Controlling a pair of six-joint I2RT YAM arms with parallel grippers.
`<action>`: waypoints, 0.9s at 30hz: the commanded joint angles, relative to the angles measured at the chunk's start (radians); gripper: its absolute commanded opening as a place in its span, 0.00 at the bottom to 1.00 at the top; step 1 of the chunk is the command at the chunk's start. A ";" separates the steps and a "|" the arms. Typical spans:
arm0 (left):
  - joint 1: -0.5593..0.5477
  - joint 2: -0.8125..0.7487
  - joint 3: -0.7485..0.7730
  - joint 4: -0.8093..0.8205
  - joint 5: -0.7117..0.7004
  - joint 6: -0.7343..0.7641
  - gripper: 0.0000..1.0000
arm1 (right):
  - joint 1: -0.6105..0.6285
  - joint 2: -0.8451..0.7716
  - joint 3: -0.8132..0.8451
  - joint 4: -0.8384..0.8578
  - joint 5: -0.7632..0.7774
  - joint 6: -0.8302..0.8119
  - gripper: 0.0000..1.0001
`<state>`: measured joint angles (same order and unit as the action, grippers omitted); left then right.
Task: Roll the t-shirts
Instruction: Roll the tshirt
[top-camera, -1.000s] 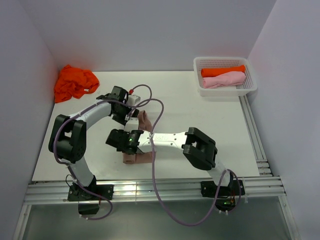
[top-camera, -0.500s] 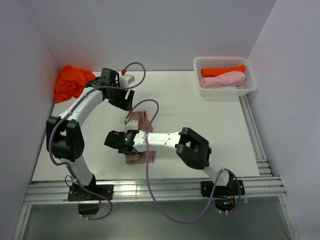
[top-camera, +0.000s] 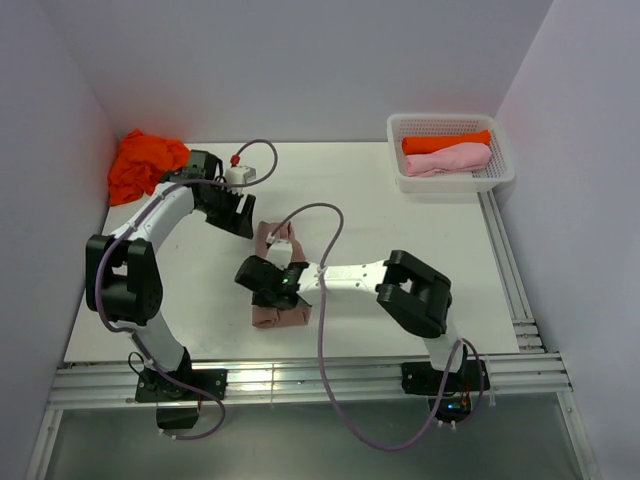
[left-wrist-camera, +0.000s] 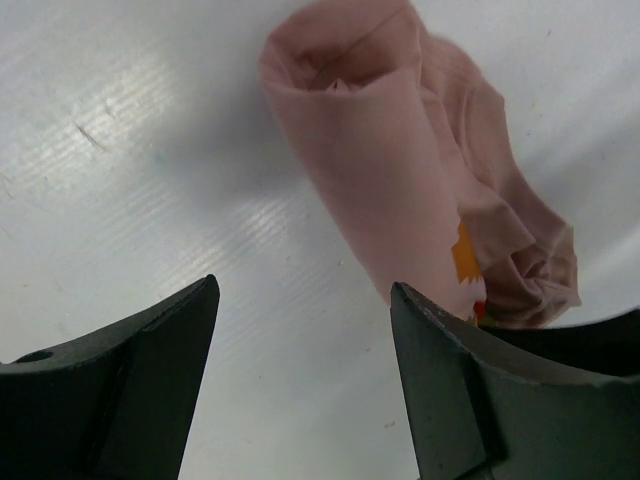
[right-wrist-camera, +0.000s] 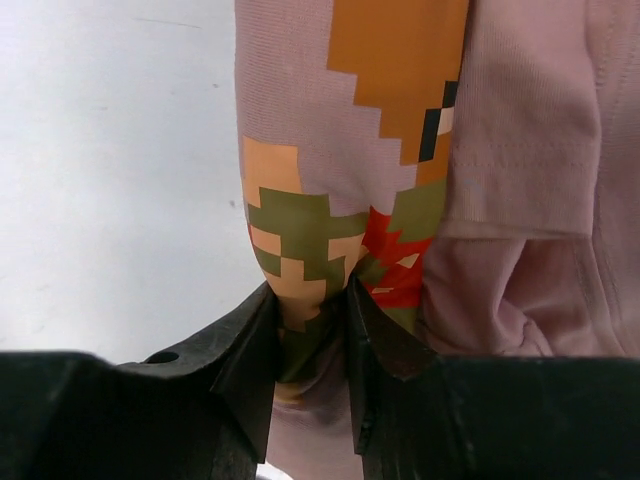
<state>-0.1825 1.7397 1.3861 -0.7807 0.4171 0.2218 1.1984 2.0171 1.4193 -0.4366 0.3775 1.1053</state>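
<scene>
Pinkish-brown t-shirt (top-camera: 280, 316) partly rolled; right jaws pinch it; left jaws apart.

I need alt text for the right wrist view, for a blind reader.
The right gripper pinches a fold of a pinkish-brown t-shirt, at its pixel-style print of orange, green and red. The white table shows at the left.

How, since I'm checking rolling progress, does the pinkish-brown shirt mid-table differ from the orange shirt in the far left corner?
The pinkish-brown shirt is folded into a long strip and only partly rolled; the orange shirt is a crumpled heap. The pinkish-brown one carries a pixelated print; the orange one looks plain. The right gripper's fingers pinch the pinkish-brown one; no fingers hold the orange one. Both lie on the white table, outside the basket.
</scene>
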 joint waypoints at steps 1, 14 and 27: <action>0.020 -0.061 -0.041 0.003 0.051 0.040 0.76 | -0.045 -0.060 -0.166 0.306 -0.198 -0.016 0.30; 0.040 -0.088 -0.177 0.044 0.113 0.064 0.77 | -0.143 -0.109 -0.463 0.788 -0.361 0.140 0.31; -0.035 -0.036 -0.208 0.144 0.036 -0.009 0.77 | -0.145 -0.144 -0.557 0.834 -0.319 0.240 0.37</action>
<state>-0.1963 1.6993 1.1843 -0.6933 0.4789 0.2405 1.0554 1.8988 0.9024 0.4397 0.0490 1.3132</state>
